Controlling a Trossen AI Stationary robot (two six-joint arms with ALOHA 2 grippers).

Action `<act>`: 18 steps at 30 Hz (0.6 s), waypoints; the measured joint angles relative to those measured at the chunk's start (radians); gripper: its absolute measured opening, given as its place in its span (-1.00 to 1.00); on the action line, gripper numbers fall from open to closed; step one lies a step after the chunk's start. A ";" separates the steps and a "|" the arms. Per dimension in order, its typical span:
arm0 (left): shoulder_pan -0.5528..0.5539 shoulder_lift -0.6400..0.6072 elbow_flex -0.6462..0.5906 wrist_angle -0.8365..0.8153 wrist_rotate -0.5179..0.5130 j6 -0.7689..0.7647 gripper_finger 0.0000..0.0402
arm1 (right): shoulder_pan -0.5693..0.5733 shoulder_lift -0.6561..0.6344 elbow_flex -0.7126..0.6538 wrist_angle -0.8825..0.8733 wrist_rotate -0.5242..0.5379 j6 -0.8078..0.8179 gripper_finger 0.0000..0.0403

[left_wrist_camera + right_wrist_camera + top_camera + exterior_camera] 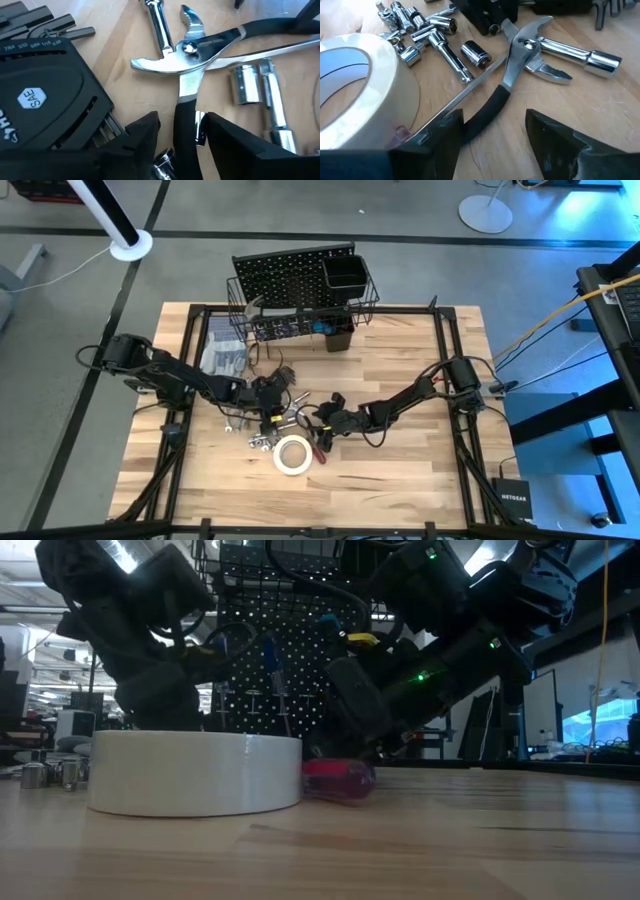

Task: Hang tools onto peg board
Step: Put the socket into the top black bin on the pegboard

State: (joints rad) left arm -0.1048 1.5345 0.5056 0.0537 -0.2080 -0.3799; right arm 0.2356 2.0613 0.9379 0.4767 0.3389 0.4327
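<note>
High view: black upright perforated peg board (285,275) w/ wire basket (305,325) & square black cup (345,275) at far edge of pale wood-plank table (420,470). Tool pile mid-table; white tape roll (292,456) nearest cam. Left gripper (272,398) & right gripper (328,420) low over pile from opposite sides, prob. both lining up on same pliers.

Low view: tape roll (195,772) = smooth matte white ring, lying flat; translucent red screwdriver handle (338,781) just beside it. Small chrome sockets (48,772) off to one side. Grippers' finger gap hidden here.

Left wrist view: left gripper (182,132) fingers apart, straddling black rubber-sleeved handle of silver slip-joint pliers (192,55); not clamped. Pliers lie flat, crossed over chrome ratchet bar (159,27). Black plastic hex-key holder marked SAE (45,100) alongside.

Right wrist view: right gripper (495,132) part open, holding nothing, astride other black handle of the pliers (520,52). Polished chrome sockets (420,27) scattered near the tape roll (360,90).
</note>
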 joint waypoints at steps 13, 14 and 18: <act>0.002 -0.016 -0.003 0.015 -0.016 0.066 -0.80 | 0.000 -0.005 -0.001 -0.006 0.007 -0.048 0.09; 0.002 -0.024 -0.003 0.014 -0.012 0.068 -0.80 | 0.000 -0.012 -0.002 -0.011 0.007 -0.050 0.09; 0.000 -0.068 -0.007 -0.006 -0.038 0.059 -0.76 | -0.002 -0.051 -0.005 -0.078 0.021 -0.080 0.09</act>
State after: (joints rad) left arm -0.1043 1.4661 0.4984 0.0480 -0.2460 -0.3213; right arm 0.2340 2.0106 0.9331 0.3989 0.3599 0.3531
